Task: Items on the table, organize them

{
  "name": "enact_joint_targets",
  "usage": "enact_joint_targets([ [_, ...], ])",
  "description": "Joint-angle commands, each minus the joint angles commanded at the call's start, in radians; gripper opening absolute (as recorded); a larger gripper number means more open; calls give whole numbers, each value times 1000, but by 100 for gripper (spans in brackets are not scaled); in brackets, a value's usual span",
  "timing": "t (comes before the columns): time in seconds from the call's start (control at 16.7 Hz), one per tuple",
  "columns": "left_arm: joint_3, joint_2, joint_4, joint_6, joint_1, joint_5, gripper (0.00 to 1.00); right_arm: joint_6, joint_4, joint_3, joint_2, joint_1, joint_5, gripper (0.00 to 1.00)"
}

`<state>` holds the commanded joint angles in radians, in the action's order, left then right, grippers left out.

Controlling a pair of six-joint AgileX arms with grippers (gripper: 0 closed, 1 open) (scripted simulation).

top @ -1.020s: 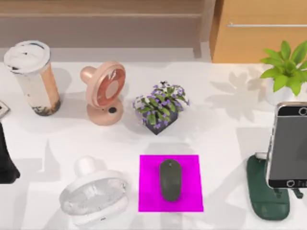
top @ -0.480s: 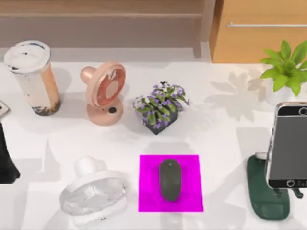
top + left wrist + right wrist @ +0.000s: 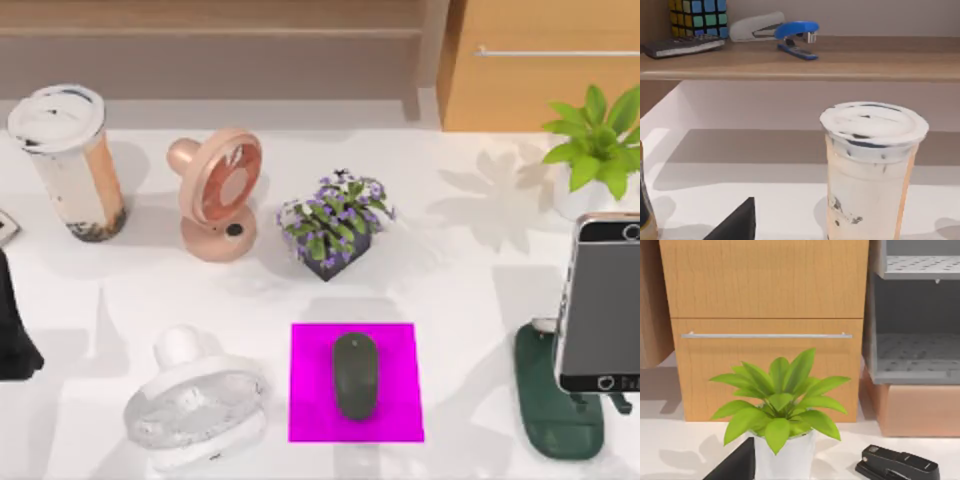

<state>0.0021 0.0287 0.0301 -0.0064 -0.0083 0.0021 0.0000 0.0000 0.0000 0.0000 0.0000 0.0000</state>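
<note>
Top view shows the mouse lying square on the magenta pad near the front middle of the table, so I judge that item placed. The phone stands propped on a dark green stand at the right edge, which also looks settled.

What seems left is the cup. It stands upright at the back left corner, just beside the pink fan and apart from it, with no mat or coaster under it that I can see. Whether that is its final spot I cannot judge from this.

My left arm sits at the left edge, in front of the cup. Left wrist view faces the cup upright and close, with nothing gripping it; a dark wedge of my own left claw shows low in that view, and I cannot tell whether it is released or clenched. Right wrist view looks at the green plant at the back right; the same goes for my right claw, whose state I cannot tell.
</note>
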Motion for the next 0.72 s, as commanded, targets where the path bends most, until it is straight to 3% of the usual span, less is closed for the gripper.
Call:
enact_joint_targets([
  [0.3, 14, 254, 215, -32, -46, 0, 100, 0, 0, 0, 0, 0, 0, 100],
  [0.72, 90, 909, 718, -61, -91, -32, 100, 0, 0, 0, 0, 0, 0, 100],
])
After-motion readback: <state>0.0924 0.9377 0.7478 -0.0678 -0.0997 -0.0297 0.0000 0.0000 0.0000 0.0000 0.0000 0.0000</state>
